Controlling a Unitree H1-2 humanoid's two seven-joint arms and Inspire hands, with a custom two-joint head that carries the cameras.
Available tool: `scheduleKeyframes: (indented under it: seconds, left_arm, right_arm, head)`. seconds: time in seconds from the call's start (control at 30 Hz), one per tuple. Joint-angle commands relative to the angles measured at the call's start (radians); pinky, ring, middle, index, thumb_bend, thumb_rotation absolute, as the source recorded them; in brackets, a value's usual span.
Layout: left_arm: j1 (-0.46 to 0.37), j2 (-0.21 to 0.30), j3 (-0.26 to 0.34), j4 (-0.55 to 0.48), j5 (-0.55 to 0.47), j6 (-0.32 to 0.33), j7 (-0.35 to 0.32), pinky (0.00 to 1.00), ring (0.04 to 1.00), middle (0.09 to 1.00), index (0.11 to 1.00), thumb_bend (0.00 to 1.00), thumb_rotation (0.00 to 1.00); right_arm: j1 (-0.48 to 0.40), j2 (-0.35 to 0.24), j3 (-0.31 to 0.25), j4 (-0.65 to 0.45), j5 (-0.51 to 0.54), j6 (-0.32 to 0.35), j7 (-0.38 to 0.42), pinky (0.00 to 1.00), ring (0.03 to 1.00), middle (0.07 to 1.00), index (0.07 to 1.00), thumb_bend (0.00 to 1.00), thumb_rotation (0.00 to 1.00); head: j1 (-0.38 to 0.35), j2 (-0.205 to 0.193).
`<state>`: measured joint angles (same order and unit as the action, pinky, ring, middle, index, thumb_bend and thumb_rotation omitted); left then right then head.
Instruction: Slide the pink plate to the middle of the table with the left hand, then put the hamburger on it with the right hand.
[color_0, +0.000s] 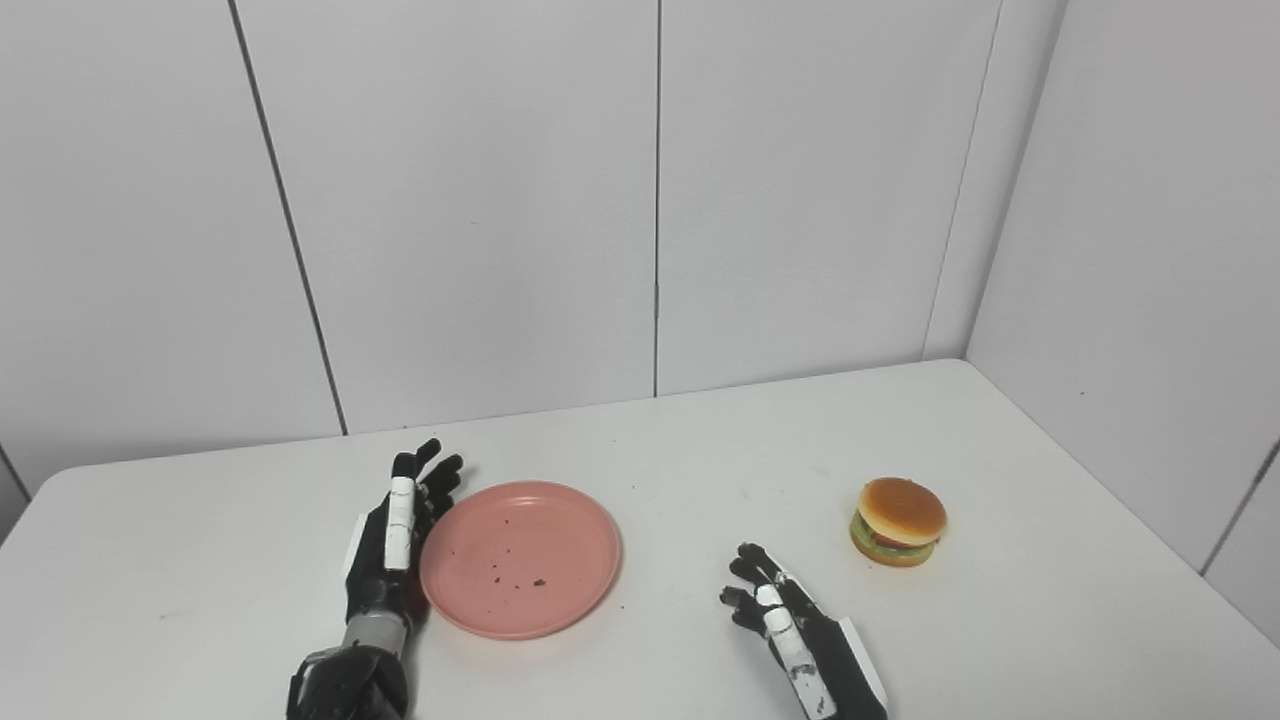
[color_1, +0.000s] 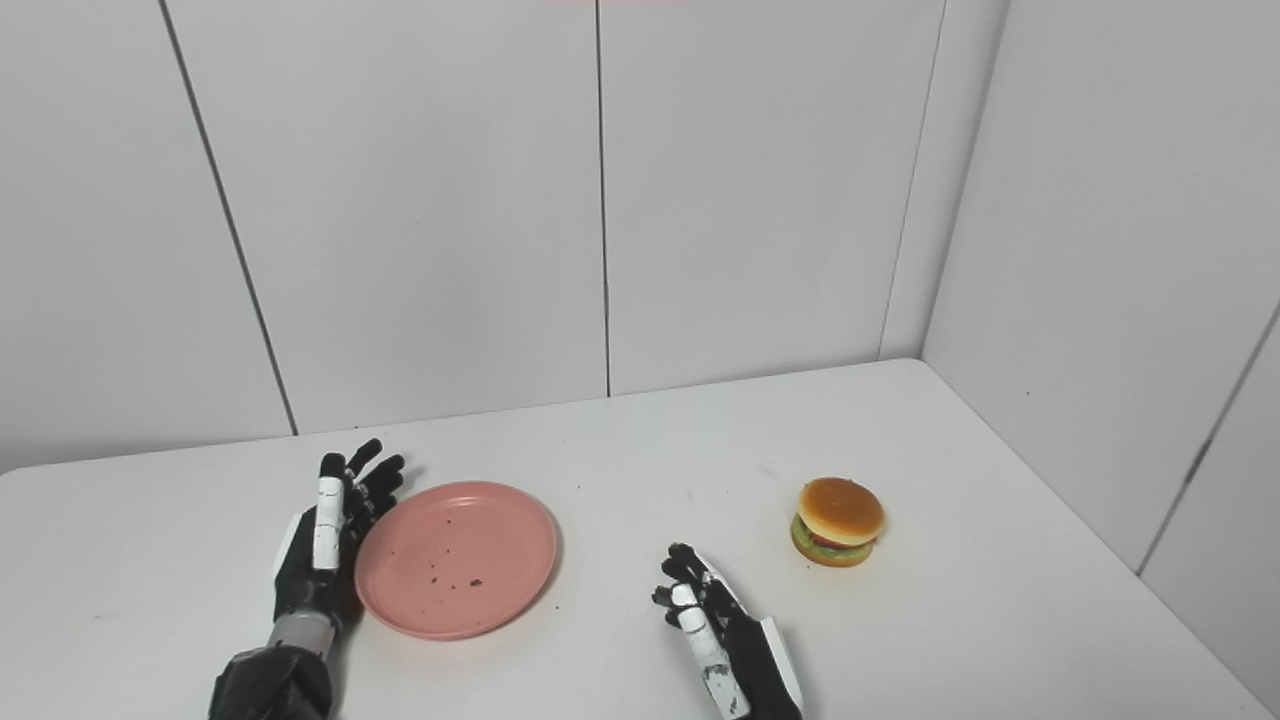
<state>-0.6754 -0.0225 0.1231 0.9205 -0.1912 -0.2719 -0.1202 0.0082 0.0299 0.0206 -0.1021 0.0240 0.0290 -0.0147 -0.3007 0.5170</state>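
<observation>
1. Two things matter: pink plate (color_0: 520, 558) and hamburger (color_0: 898, 521), both flat on the white bench (color_0: 1050, 620).
2. Left hand (color_0: 398, 530) is released, fingers extended and apart, edge-on against the plate's left rim; touching or just beside it, can't tell which. Plate lies directly to that hand's inner side.
3. Plate looks like thin, stiff plastic: light, shallow and low-friction on the bench, a few dark crumbs inside. Judgement: push at the rim with the finger sides, low and slow, or it may skate or spin.
4. Right hand (color_0: 790, 625) is released and empty, fingers loosely curled. Hamburger sits ahead and to its outer side, well apart.
5. Hamburger looks like a toy: light, rounded, glossy bun. Judgement: pinch across the sides, mid-height, gently, since the layers may be soft.
</observation>
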Motion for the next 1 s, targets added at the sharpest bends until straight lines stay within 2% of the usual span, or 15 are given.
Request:
scheduleKeyframes:
  seconds: [0.0, 0.2, 0.37, 0.47, 0.6, 0.73, 0.87, 0.93, 0.97]
  left_arm:
    - [-0.02, -0.005, -0.004, 0.013, 0.002, 0.004, 0.003, 0.94, 0.896, 0.842, 0.861, 0.92, 0.93]
    - [-0.008, -0.008, -0.003, -0.004, 0.001, 0.011, 0.006, 0.95, 0.892, 0.834, 0.861, 0.93, 0.93]
    - [-0.012, -0.008, -0.001, 0.005, -0.003, 0.008, 0.001, 0.95, 0.893, 0.835, 0.865, 0.93, 0.92]
    - [-0.017, -0.009, 0.0, 0.018, -0.006, 0.004, -0.006, 0.95, 0.893, 0.839, 0.869, 0.92, 0.93]
    - [-0.024, -0.012, 0.001, 0.044, -0.008, -0.009, -0.015, 0.94, 0.893, 0.84, 0.862, 0.92, 0.92]
    - [-0.029, -0.012, -0.001, 0.053, -0.005, -0.017, -0.017, 0.95, 0.894, 0.837, 0.863, 0.93, 0.92]
    - [-0.035, -0.011, 0.004, 0.064, -0.011, -0.023, -0.021, 0.95, 0.898, 0.838, 0.861, 0.93, 0.92]
    - [-0.036, -0.011, 0.007, 0.066, -0.013, -0.023, -0.02, 0.95, 0.901, 0.842, 0.863, 0.92, 0.92]
    - [-0.035, -0.011, 0.008, 0.063, -0.013, -0.022, -0.02, 0.94, 0.9, 0.845, 0.866, 0.92, 0.92]
  right_arm:
    - [0.0, 0.016, 0.016, 0.003, 0.001, 0.026, 0.008, 0.84, 0.815, 0.872, 0.872, 0.76, 0.89]
    - [0.009, 0.007, 0.025, 0.003, -0.032, -0.006, 0.003, 0.82, 0.807, 0.869, 0.869, 0.73, 0.89]
    - [0.007, -0.012, 0.029, -0.011, -0.116, -0.069, -0.024, 0.8, 0.799, 0.877, 0.871, 0.71, 0.92]
    - [0.0, -0.026, 0.023, -0.044, -0.163, -0.083, -0.038, 0.79, 0.795, 0.871, 0.867, 0.71, 0.94]
    - [-0.027, -0.053, 0.011, -0.125, -0.225, -0.065, -0.047, 0.76, 0.782, 0.846, 0.852, 0.72, 0.94]
    - [-0.084, -0.095, 0.005, -0.193, -0.317, -0.045, -0.048, 0.7, 0.766, 0.835, 0.85, 0.68, 0.97]
    - [-0.142, -0.131, -0.001, -0.229, -0.398, -0.019, -0.043, 0.68, 0.775, 0.839, 0.845, 0.68, 0.98]
    - [-0.173, -0.153, -0.003, -0.239, -0.46, -0.008, -0.045, 0.66, 0.747, 0.831, 0.836, 0.7, 0.99]
    - [-0.186, -0.162, -0.005, -0.241, -0.478, -0.009, -0.046, 0.64, 0.743, 0.832, 0.831, 0.71, 0.96]
  head:
    - [0.0, 0.001]
    - [-0.003, 0.001]
    - [-0.008, -0.001]
    - [-0.012, -0.004]
    - [-0.012, -0.01]
    - [-0.009, -0.011]
    - [-0.007, -0.016]
    - [-0.008, -0.018]
    - [-0.008, -0.018]
